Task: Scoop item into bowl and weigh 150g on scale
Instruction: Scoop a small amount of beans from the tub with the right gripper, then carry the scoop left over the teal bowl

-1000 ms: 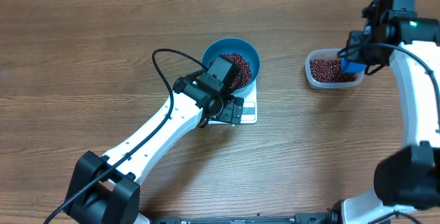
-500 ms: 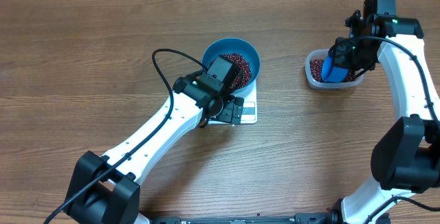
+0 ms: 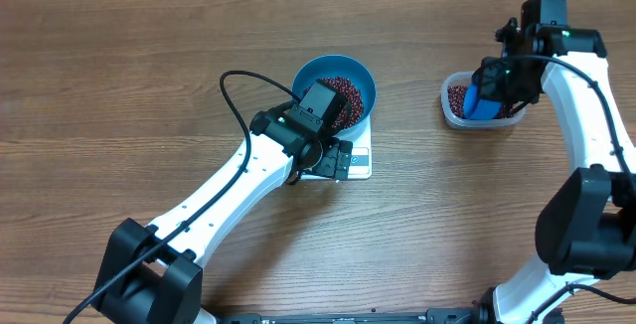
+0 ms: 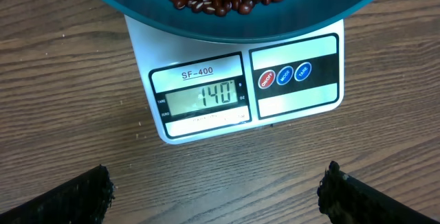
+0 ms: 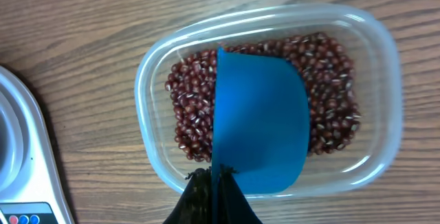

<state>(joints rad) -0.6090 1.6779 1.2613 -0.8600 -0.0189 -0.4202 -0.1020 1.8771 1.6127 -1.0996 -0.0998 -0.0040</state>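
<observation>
Right gripper (image 5: pixel 213 186) pinches scoop (image 5: pixel 258 124) over tub (image 5: pixel 142 97) (left gripper (image 4: pixel 216 196) agape)

The right end effector (image 5: pixel 214 186) has swung a little away from the bench's right edge, from the rim of the clear tub (image 3: pixel 449 107) to above its middle. The blue scoop (image 3: pixel 484 101) it grips, earlier a small shape at that rim, now lies tipped across the beans (image 5: pixel 192 114), hiding many of them.

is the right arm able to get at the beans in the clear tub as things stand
Probably yes: the right pincer holds the blue scoop at the open tub, with nothing covering the beans.
</observation>
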